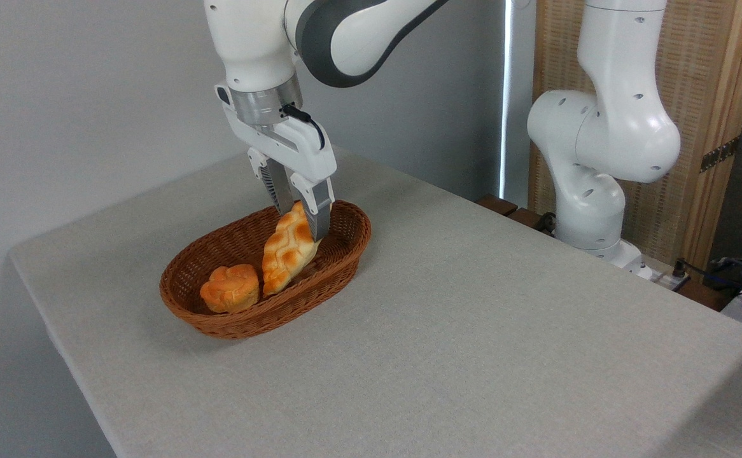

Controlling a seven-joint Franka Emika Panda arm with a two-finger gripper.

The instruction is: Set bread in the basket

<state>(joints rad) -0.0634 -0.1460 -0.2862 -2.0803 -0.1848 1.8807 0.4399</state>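
Now gripper [299,213], clamped on upper tip of long golden braided bread [287,250], holds it tilted inside oval brown wicker basket [345,257] centre-left of frame, beside small round orange bun [230,288]; lower bit more, release gently w/o nudging bun.

- The basket [339,254], left of centre, was brown woven wicker with a ribbed, rough weave and a slight sheen.
- The bread [288,249] had a glazed, golden crust, browned on its braided ridges.
- The round bun [230,288] beside it looked matt orange, with a moulded top.
- The table [473,331] wore a pale grey cloth, matt and finely textured.
- The arm [345,32] at upper centre had smooth glossy white plastic shells with grey joints and a brushed metal ring at the wrist.
- The gripper [301,216] had white plastic housing and dull grey fingers.
- The screen [695,114] at upper right was woven cane in a pale wooden frame.
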